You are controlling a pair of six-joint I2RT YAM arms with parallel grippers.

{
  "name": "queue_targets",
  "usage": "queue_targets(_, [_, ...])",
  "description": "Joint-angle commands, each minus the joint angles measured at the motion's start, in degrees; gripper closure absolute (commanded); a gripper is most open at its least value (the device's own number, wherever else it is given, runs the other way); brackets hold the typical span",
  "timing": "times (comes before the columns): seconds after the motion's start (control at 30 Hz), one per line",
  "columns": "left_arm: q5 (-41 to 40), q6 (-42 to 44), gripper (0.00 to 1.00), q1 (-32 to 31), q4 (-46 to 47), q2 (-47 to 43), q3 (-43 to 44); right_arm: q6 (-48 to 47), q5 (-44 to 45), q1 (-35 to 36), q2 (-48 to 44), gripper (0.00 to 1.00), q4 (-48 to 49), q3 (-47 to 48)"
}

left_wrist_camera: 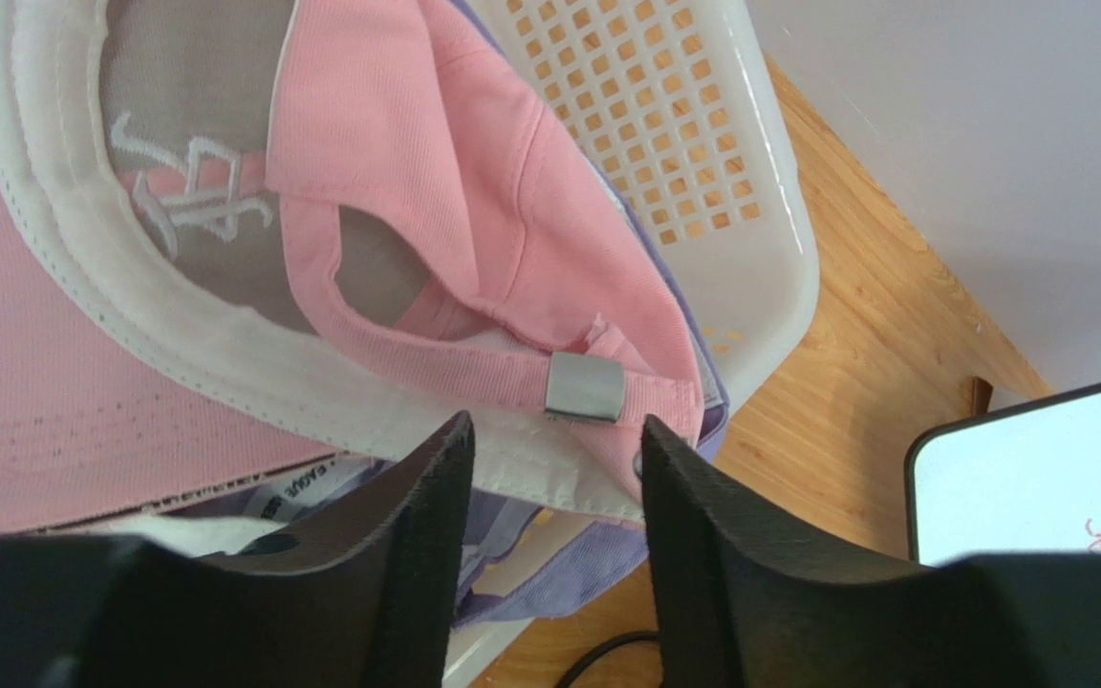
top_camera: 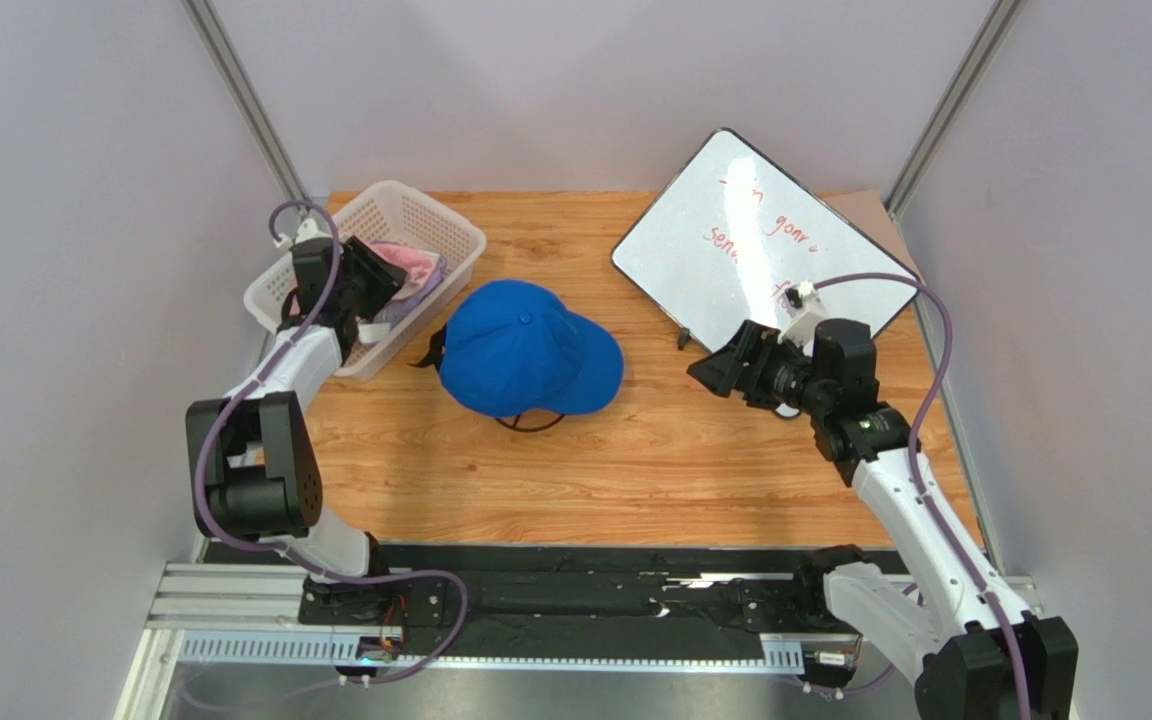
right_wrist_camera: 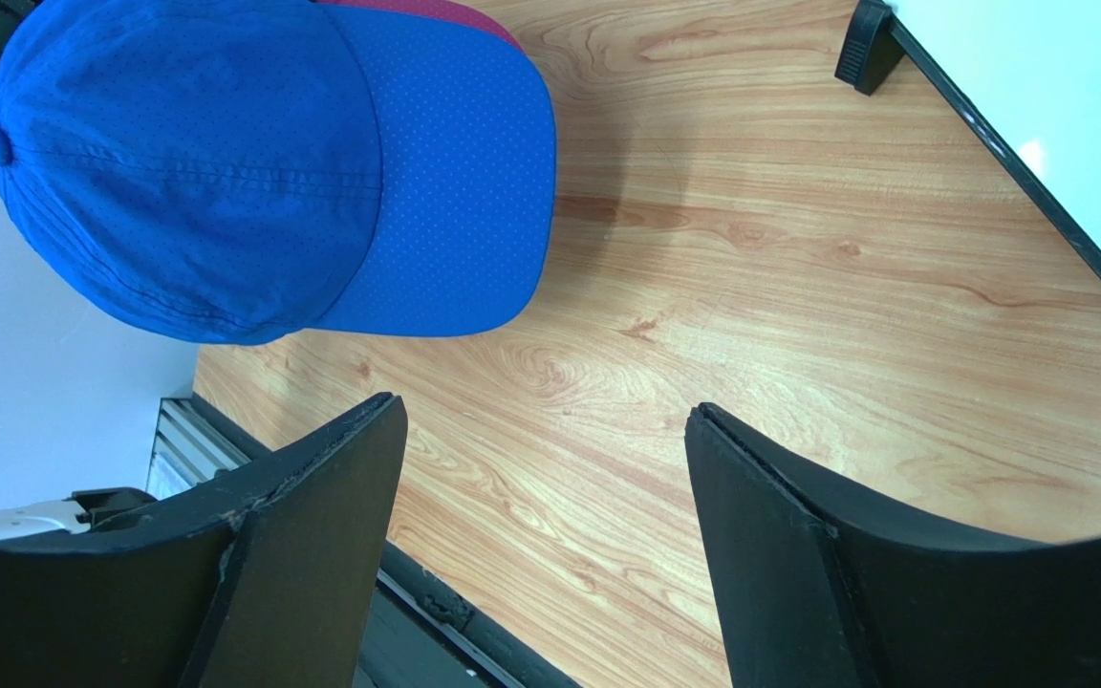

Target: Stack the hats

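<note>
A royal blue cap (top_camera: 525, 350) sits domed on the wood table, brim toward the right. In the right wrist view it (right_wrist_camera: 255, 172) has a magenta cap's edge (right_wrist_camera: 427, 12) showing under it. The black cap is hidden. A light pink cap (left_wrist_camera: 413, 158) lies upside down in the white mesh basket (left_wrist_camera: 686, 158) on a lavender cap (left_wrist_camera: 628, 552). My left gripper (left_wrist_camera: 554, 447) is open, its fingers either side of the pink cap's rear rim with the metal buckle. My right gripper (right_wrist_camera: 545, 430) is open and empty over bare wood, right of the blue cap.
The basket (top_camera: 432, 218) stands at the back left, just left of the blue cap. A whiteboard (top_camera: 755, 240) leans at the back right, close behind my right gripper (top_camera: 708, 371). A black wire loop (top_camera: 533, 425) shows below the blue cap.
</note>
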Motion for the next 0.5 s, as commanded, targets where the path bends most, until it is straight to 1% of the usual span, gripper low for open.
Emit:
queue_targets(0.0, [2.8, -2.8, 0.46, -0.1, 2.9, -3.8, -3.6, -0.4, 0.4, 0.1, -1.4, 0.23, 0.8, -0.6])
queue_targets(0.1, [3.9, -5.5, 0.43, -0.1, 5.2, -2.5, -4.8, -0.3, -0.2, 0.0, -1.4, 0.23, 0.8, -0.4])
queue_targets(0.33, [3.6, -9.1, 0.41, -0.2, 9.6, -0.2, -3.9, -0.9, 0.4, 0.1, -3.2, 0.23, -0.4, -0.5])
queue_targets(0.47, [4.8, -11.3, 0.41, -0.4, 12.1, -1.2, -4.5, -1.2, 0.6, 0.0, -3.5, 0.23, -1.1, -0.6])
